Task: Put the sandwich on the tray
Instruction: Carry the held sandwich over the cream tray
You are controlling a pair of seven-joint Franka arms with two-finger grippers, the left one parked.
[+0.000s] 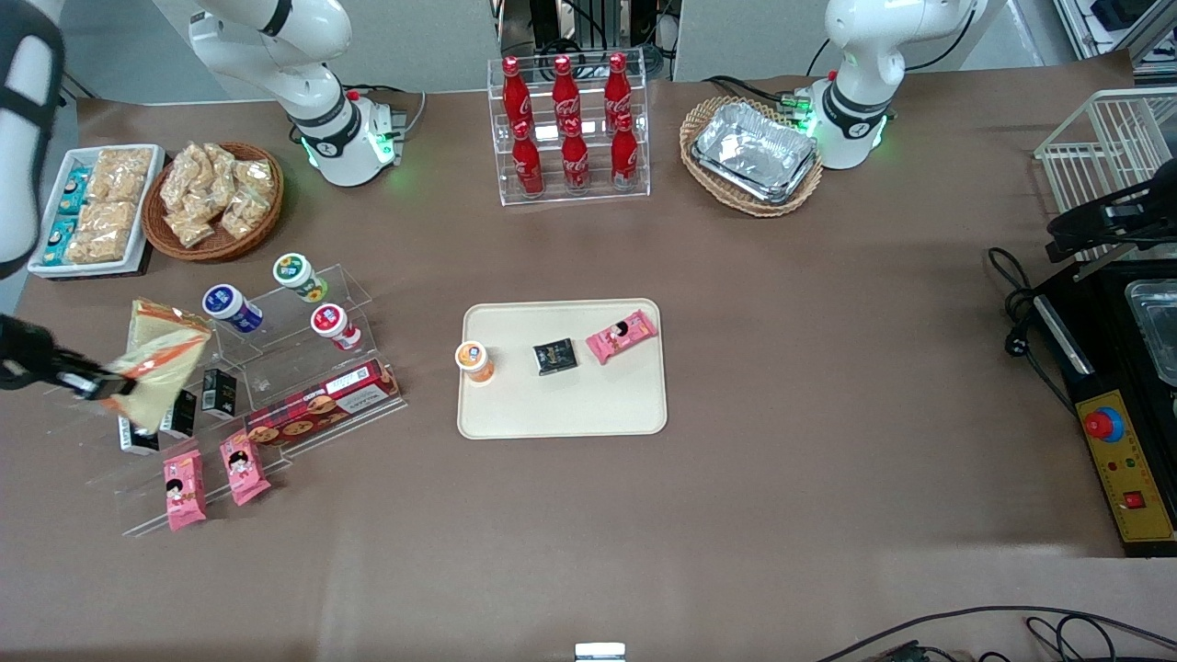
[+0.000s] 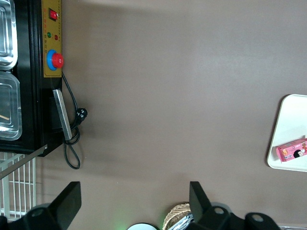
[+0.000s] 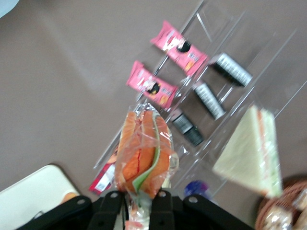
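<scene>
My gripper point(image 1: 99, 384) is shut on the sandwich point(image 1: 158, 370), a clear-wrapped wedge with an orange and green filling stripe, and holds it above the clear rack point(image 1: 276, 405) toward the working arm's end of the table. In the right wrist view the gripper point(image 3: 138, 203) pinches the wrap at the base of the sandwich point(image 3: 144, 153), filling edge facing the camera. The cream tray point(image 1: 570, 405) lies flat mid-table, well away toward the parked arm's end. A corner of the tray point(image 3: 29, 191) shows in the wrist view.
On the tray sit an orange-lidded cup point(image 1: 474, 360), a black packet point(image 1: 555, 357) and a pink packet point(image 1: 622, 336). A plainer pale sandwich point(image 3: 252, 153) rests on the rack beside small cups, black packs, a biscuit box point(image 1: 322, 409) and pink packets point(image 1: 184, 487). A cola bottle rack point(image 1: 568, 129) and baskets stand farther from the camera.
</scene>
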